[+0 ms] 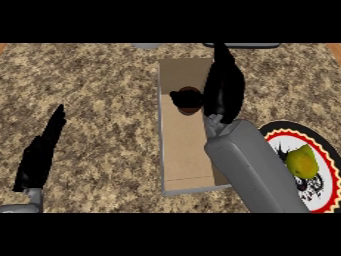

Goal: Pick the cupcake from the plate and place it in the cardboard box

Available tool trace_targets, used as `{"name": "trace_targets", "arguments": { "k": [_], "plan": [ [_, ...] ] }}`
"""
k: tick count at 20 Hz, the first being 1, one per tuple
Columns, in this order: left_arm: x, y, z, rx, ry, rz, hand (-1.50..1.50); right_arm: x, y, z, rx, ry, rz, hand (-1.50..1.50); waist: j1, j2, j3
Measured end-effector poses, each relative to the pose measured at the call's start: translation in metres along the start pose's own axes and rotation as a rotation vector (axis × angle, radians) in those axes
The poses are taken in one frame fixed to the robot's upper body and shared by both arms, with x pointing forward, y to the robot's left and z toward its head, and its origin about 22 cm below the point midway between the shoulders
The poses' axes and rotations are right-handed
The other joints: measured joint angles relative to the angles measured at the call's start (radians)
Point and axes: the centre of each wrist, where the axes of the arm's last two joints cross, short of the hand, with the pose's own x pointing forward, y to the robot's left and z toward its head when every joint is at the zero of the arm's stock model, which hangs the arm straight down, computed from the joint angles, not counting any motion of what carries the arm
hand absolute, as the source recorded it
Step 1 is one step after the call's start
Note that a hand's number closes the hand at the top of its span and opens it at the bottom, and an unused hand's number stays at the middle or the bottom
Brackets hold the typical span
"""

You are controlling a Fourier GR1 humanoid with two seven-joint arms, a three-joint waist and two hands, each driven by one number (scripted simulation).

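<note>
The counter point(92, 90) looks like speckled stone in brown and beige, grainy in pattern, with strips of orange-brown wood along its far side edges. The cardboard box point(184, 150) is plain matt tan board with pale grey walls. The cupcake point(187, 99) in it is dark brown and dull. The plate point(334, 165) looks glazed, with red, white and black rings, and bears a smooth yellow-green fruit point(302, 161). Both hands, left point(40, 155) and right point(223, 90), are matt black; the forearms look like smooth grey plastic.

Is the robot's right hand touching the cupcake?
Cannot tell. In the head view the right hand sits right beside the cupcake inside the box, with no plain gap or contact.
</note>
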Motion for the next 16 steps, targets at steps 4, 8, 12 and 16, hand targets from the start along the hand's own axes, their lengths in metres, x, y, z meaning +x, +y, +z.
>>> {"name": "trace_targets", "arguments": {
  "k": [4,8,12,16],
  "plan": [
    [-0.003,0.004,0.004,0.005,0.010,0.006,0.00,-0.008,-0.017,-0.008,-0.113,0.009,-0.155,-1.50,-0.009,0.002,0.003],
    [-0.004,0.008,0.007,0.010,0.021,0.008,0.00,-0.022,-0.045,-0.007,-0.201,0.015,-0.307,-1.50,-0.020,0.001,0.004],
    [-0.009,0.013,0.012,0.026,0.021,0.003,0.00,-0.045,-0.084,0.000,-0.313,0.041,-0.384,-1.50,-0.032,-0.001,0.004],
    [-0.008,0.013,0.012,0.030,0.021,0.004,0.00,-0.080,-0.130,0.013,-0.411,0.084,-0.429,-1.50,-0.039,-0.001,0.005]
  ]
}}
